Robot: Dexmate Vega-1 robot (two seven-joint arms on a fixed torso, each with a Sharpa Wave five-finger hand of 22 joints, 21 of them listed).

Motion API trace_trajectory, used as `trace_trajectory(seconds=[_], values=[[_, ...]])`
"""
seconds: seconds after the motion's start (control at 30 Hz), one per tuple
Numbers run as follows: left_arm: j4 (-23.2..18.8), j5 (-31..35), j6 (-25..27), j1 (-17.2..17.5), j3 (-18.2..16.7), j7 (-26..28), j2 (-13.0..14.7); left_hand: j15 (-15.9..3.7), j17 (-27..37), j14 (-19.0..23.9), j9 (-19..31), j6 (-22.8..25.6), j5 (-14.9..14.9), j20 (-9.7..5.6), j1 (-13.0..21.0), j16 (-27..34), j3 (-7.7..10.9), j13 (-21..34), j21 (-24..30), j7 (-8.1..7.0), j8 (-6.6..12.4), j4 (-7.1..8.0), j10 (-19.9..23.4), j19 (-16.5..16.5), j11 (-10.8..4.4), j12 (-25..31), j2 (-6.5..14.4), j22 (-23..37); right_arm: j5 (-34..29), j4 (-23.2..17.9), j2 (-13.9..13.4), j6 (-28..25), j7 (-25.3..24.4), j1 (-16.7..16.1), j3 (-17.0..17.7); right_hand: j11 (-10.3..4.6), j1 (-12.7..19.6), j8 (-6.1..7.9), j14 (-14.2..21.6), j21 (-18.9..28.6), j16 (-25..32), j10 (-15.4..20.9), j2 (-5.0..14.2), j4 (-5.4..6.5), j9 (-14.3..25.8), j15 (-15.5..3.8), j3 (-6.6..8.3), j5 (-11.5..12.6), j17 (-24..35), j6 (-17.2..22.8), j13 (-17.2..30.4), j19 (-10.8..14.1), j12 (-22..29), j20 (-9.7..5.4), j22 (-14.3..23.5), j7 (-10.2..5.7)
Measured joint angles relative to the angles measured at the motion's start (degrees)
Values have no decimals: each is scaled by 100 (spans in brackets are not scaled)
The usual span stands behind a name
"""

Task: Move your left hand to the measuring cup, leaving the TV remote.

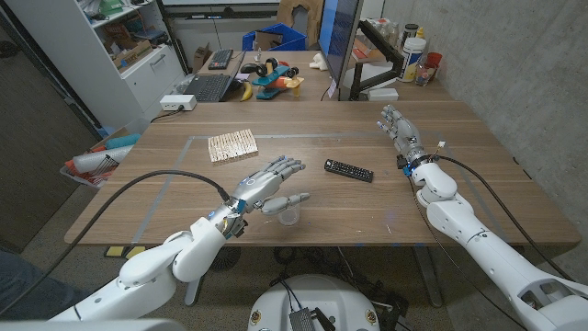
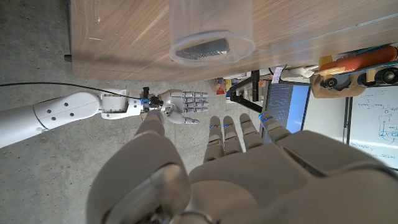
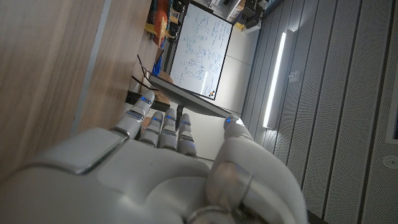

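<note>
Fingers [image 1: 287, 169] of the left robot hand [image 1: 266, 184] are spread, grasping nothing, held over the clear measuring cup [image 1: 288, 215] near the table [image 1: 184, 184] front edge. The TV remote [image 1: 348, 170] is left untouched beside it, since the cup is the goal. The right robot hand [image 1: 401, 130] is kept released at the far side.

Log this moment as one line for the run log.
left hand: open, over measuring cup, not gripping | remote: on table, untouched | right hand: open, idle at far right

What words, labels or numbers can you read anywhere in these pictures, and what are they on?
None can be read.
TV remote: button markings too small.
Whiteboard: handwriting too blurred.
Measuring cup: clear, no scale marks legible.
Bottles on the back desk: labels too small.
</note>
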Motion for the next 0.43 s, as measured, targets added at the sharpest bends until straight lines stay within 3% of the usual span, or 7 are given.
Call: trace_trajectory(seconds=[0.43], values=[[7,-2,165,-169,207,80,120,0,-1,0,0,21,0,0,0,0,0,0,0,-21,0,0,9,0,-9,0,0,-1,-84,-174,-88,-14,-136,-110,23,0,0,0,0,0,0,0,0,0,0,0,0,0,0,0,0,0,0,0,0,0]])
